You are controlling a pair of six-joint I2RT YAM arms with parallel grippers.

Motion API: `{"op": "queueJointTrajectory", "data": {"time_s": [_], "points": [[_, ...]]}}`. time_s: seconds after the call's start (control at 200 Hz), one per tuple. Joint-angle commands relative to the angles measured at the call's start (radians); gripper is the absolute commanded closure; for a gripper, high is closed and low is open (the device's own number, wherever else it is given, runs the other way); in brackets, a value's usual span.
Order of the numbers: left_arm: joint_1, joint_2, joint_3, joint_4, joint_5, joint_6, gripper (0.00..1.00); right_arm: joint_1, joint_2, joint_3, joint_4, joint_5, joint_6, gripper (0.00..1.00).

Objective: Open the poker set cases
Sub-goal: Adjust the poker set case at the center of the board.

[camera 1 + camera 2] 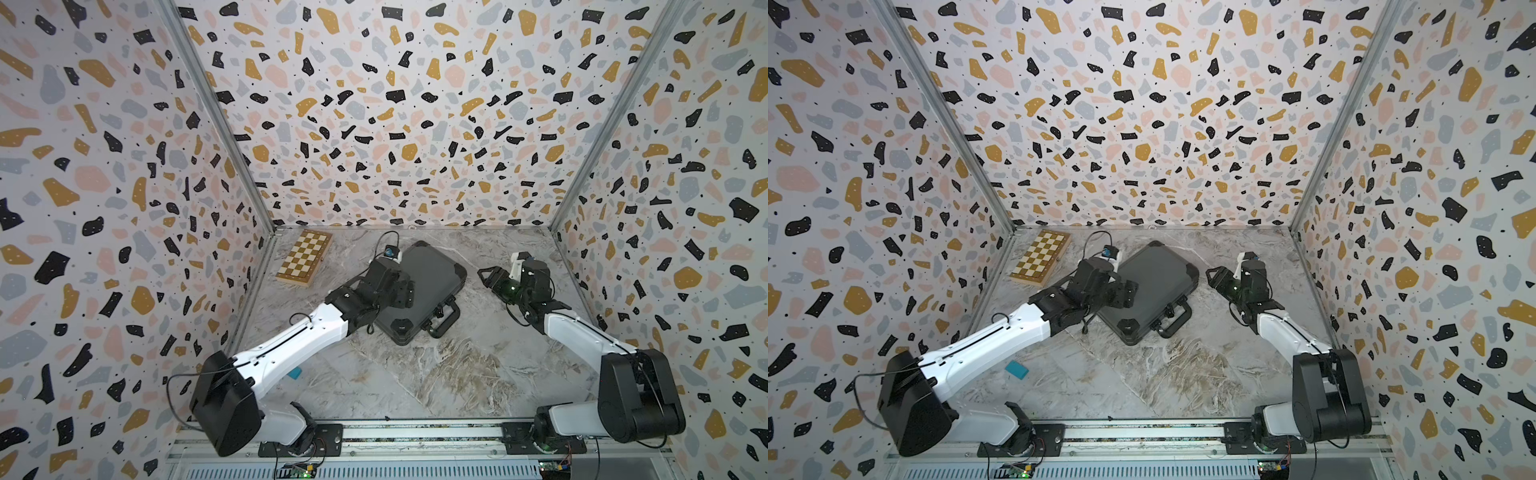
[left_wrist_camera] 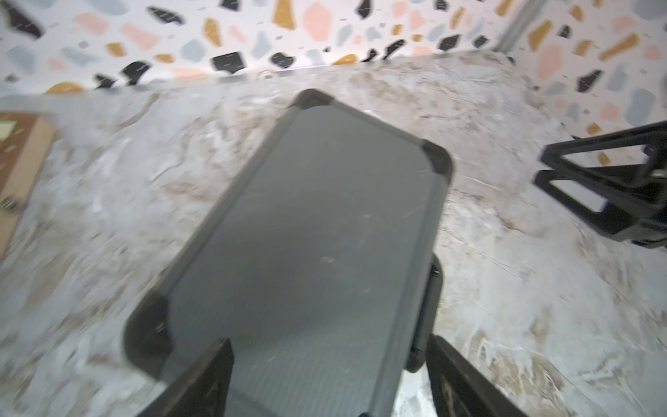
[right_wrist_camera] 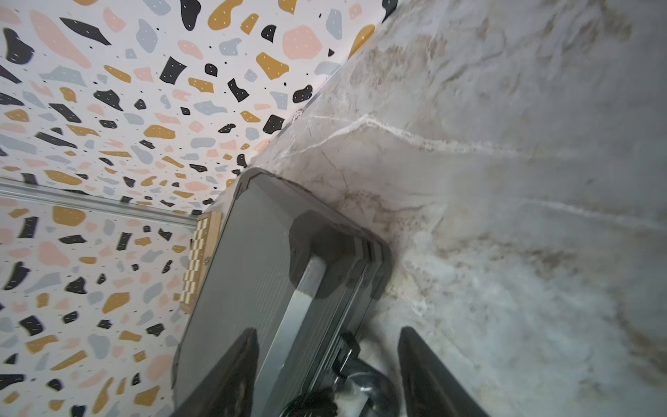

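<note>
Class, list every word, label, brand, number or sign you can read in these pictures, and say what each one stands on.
No text can be read in any view.
dark grey case: plain lid, no lettering shows.
chessboard box: only squares, no writing.
small round mark behind the case: too blurred to read.

Case (image 1: 432, 282) sitting mid-worktop (image 1: 457, 374), chessboard box (image 1: 304, 257) far left beyond it, left fingers (image 2: 202, 379) over its left side, right fingers (image 3: 231, 372) just right of it
</note>
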Motion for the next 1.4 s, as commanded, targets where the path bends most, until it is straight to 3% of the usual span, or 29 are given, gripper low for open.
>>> {"op": "queueJointTrajectory", "data": {"time_s": [0.0, 0.345, 0.616, 0.776, 1.036, 1.212, 1.392], "points": [[0.067, -0.058, -0.072, -0.017, 0.006, -0.111, 0.14, -0.004, 0.059, 0.093, -0.155, 0.051, -0.140, 0.31], [0.207, -0.109, -0.217, 0.046, 0.177, -0.262, 0.10, -0.007, 0.320, 0.363, -0.216, -0.113, -0.220, 0.28], [0.240, -0.099, -0.308, 0.224, 0.307, -0.306, 0.12, -0.006, 0.442, 0.466, -0.183, -0.249, -0.203, 0.28], [0.256, -0.046, -0.334, 0.302, 0.364, -0.308, 0.22, -0.007, 0.486, 0.484, -0.162, -0.318, -0.192, 0.28], [0.289, 0.059, -0.344, 0.364, 0.458, -0.327, 0.24, -0.005, 0.530, 0.490, -0.114, -0.423, -0.178, 0.28], [0.298, 0.133, -0.345, 0.403, 0.461, -0.330, 0.26, -0.002, 0.539, 0.467, -0.069, -0.468, -0.153, 0.30], [0.311, 0.225, -0.286, 0.439, 0.505, -0.343, 0.29, 0.018, 0.514, 0.412, -0.011, -0.482, -0.146, 0.32]]}}
